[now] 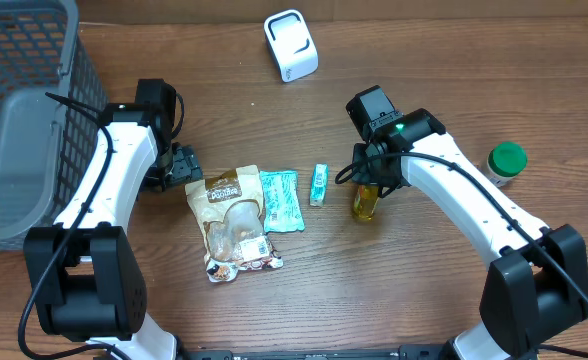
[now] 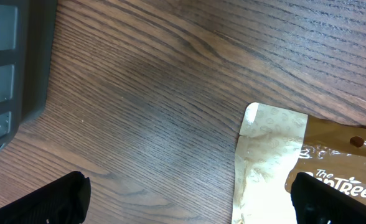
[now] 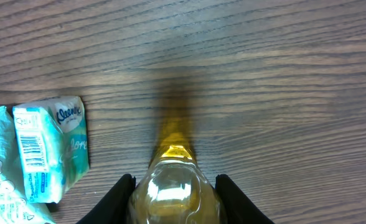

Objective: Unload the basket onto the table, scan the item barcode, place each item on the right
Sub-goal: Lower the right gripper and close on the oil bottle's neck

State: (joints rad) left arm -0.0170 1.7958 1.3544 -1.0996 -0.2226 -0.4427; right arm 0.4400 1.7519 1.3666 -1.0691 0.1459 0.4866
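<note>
Only partly in view, the right hand [image 3: 177,202] clamps the yellow bottle [image 1: 365,204], its barcode hidden, while the left hand [image 2: 192,205] gapes wide, empty.

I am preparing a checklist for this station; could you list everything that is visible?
basket: 1, grey mesh, far left
scanner: 1, white, top centre
snack pouch: 1, brown, centre-left
tissue pack: 1, teal, right of pouch
Kleenex pack: 1, teal-white, right of tissue pack
bottle: 1, yellow, in right gripper
jar: 1, green lid, far right
table: 1, brown wood, underneath
left gripper: 1, black, open, beside pouch
right gripper: 1, black, shut on bottle
</note>
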